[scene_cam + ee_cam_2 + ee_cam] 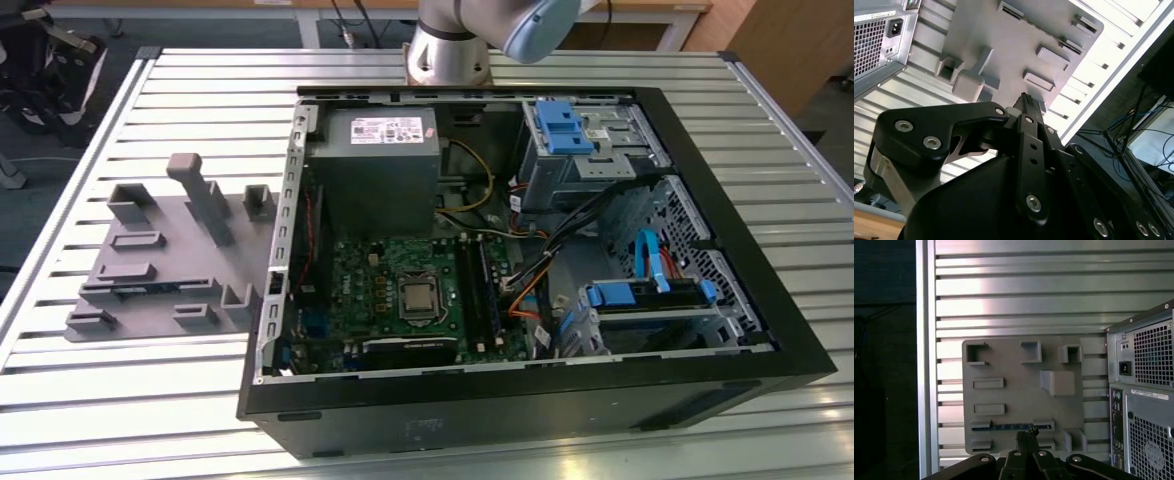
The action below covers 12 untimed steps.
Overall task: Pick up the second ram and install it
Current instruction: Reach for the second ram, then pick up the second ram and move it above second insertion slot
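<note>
arm: silver base, pale-blue joint cap | tool: black links, silver screws

1. A slatted metal table with silver ribs running across it.
2. A grey plastic tray lies flat near the table's edge at the exterior view's left.
3. An open black computer case lies on its side just beside the tray.
4. The arm's base stands at the far edge.
</note>
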Motion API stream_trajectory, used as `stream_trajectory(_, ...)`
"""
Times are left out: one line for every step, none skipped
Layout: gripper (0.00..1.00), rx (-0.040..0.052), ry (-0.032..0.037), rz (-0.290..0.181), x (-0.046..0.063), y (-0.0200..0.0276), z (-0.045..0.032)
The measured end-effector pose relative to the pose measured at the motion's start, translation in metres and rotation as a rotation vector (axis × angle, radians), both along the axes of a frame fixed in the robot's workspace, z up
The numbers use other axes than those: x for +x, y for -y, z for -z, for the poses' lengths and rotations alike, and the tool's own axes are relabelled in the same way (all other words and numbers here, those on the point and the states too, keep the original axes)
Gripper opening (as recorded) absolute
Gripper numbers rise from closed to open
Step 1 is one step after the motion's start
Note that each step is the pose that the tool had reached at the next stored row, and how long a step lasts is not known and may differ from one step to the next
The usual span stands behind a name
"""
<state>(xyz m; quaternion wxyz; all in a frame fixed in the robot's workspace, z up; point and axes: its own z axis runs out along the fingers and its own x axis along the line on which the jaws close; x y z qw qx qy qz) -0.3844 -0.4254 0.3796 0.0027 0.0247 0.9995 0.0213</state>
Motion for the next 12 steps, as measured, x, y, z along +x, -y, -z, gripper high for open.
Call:
stream_trajectory(0.11,0.0001,0.0002,0.0,-0.002,0.0004,0.0001)
stream_trajectory(0.11,0.0,0.0,0.0,-0.004,0.0007,0.0)
stream_trajectory(0.11,0.0,0.0,0.0,-0.007,0.0009,0.0)
stream_trajectory(0.11,0.0001,0.0002,0.0,-0.008,0.0011,0.0001)
stream_trajectory(0.11,0.0,0.0001,0.0,-0.01,0.0013,0.0001)
stream_trajectory(0.11,0.0,0.0,0.0,-0.012,0.0014,0.0001)
stream_trajectory(0.11,0.0,0.0001,0.0,-0.012,0.0014,0.0001)
stream_trajectory(0.11,0.0,0.0001,0.0,-0.012,0.0014,0.0001)
stream_trajectory(0.11,0.0,0.0001,0.0,-0.013,0.0014,0.0001)
stream_trajectory(0.11,0.0,0.0001,0.0,-0.013,0.0014,0.0001)
stream_trajectory(0.11,0.0,0.0001,0.0,-0.013,0.0014,0.0001)
stream_trajectory(0.11,0.0,0.0001,0.0,-0.013,0.0014,0.0001)
